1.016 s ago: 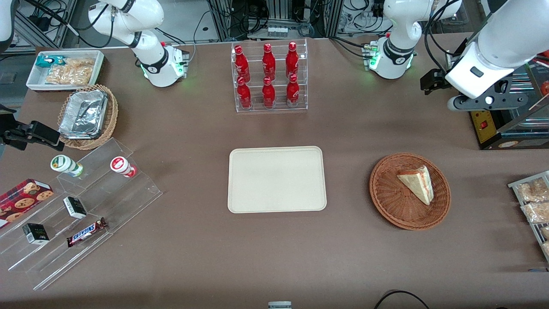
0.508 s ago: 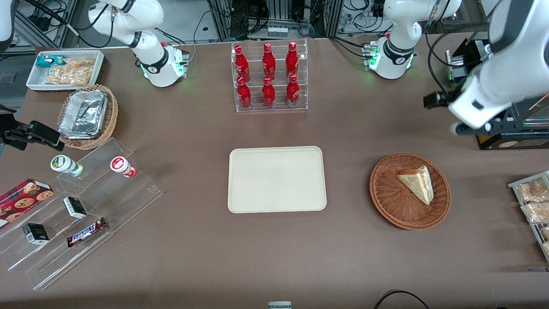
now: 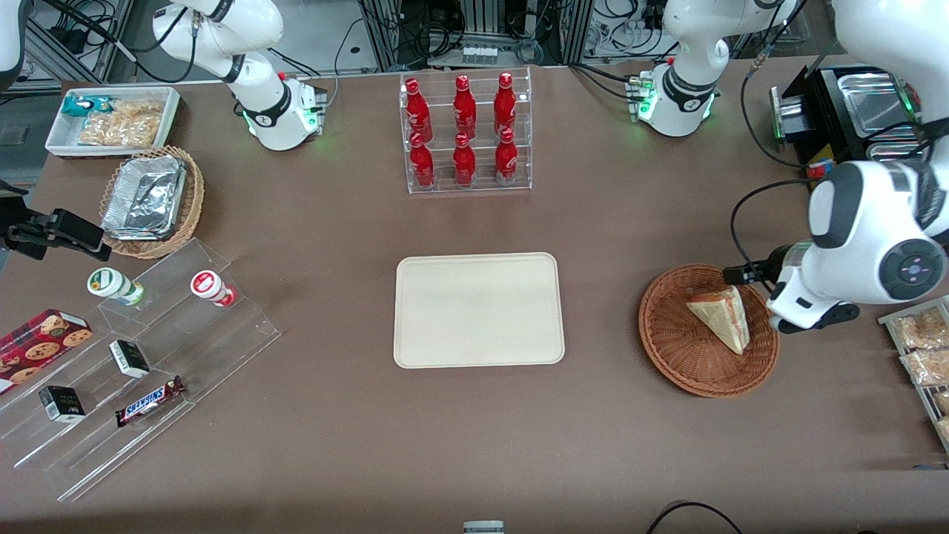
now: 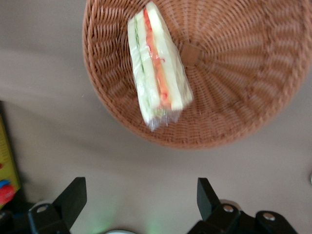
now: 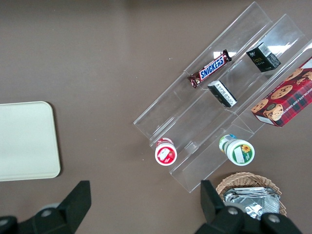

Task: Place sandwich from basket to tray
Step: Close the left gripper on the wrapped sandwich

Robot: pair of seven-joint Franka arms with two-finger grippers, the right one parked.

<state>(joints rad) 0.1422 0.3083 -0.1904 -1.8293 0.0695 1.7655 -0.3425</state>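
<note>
The sandwich [image 3: 723, 317], a wrapped white-bread wedge with red-orange and green layers [image 4: 157, 68], lies in the reddish-brown wicker basket [image 3: 682, 356], close to the rim on the working arm's side. My left gripper [image 4: 140, 200] hangs open above bare table just outside that rim of the basket [image 4: 234, 73], with nothing between its fingers. In the front view the black fingers stick out from the arm's white wrist [image 3: 808, 308]. The cream tray [image 3: 478, 310] sits flat at mid-table, beside the basket toward the parked arm's end, with nothing on it.
A clear rack of red bottles [image 3: 465, 133] stands farther from the front camera than the tray. Bagged snacks [image 3: 923, 348] and a black appliance [image 3: 852, 111] flank the working arm. An acrylic stepped shelf [image 3: 141, 363], a foil-filled tan basket [image 3: 152, 200] and a white bin [image 3: 111, 119] are at the parked arm's end.
The left arm has swung down and nearer the front camera, from over the black appliance to the basket's rim. The sandwich, basket and tray have not moved.
</note>
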